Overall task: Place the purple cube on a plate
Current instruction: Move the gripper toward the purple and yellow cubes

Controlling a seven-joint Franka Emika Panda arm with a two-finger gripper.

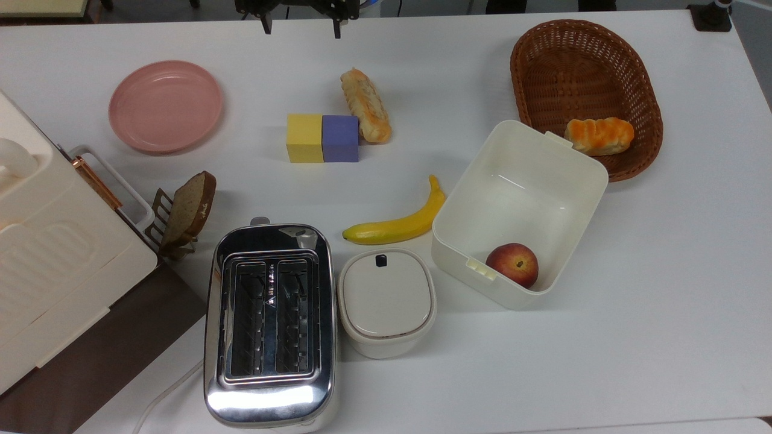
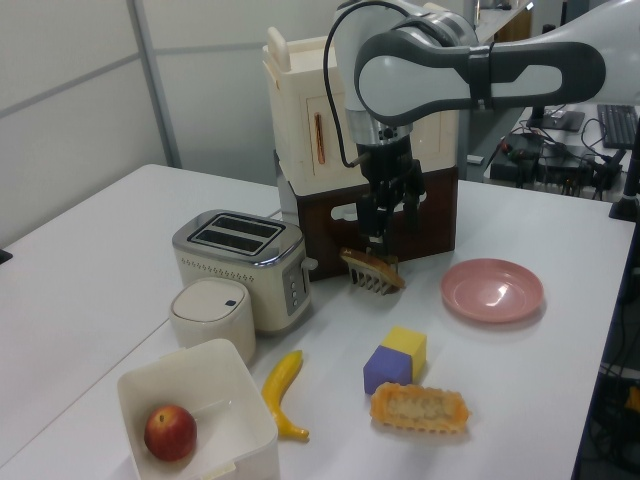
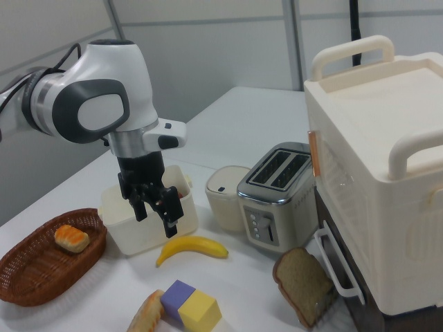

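The purple cube point(image 1: 340, 138) point(image 2: 385, 370) point(image 3: 176, 294) rests on the white table, touching a yellow cube point(image 1: 304, 138) point(image 2: 407, 345) point(image 3: 201, 311) on the top view's left. The pink plate point(image 1: 165, 105) point(image 2: 493, 290) lies bare further towards the top view's left. My gripper point(image 1: 300, 27) point(image 2: 385, 215) point(image 3: 156, 218) hangs open above the table at the far edge in the top view, beyond the cubes, with nothing between its fingers.
A bread roll point(image 1: 366, 105) touches the purple cube's right side in the top view. Nearby are a banana point(image 1: 398, 223), a white box point(image 1: 567, 175) holding a peach point(image 1: 512, 264), a wicker basket point(image 1: 579, 66), a toaster point(image 1: 269, 322), a lidded pot point(image 1: 386, 301), a bread slice point(image 1: 190, 208) and a cream appliance point(image 1: 48, 241).
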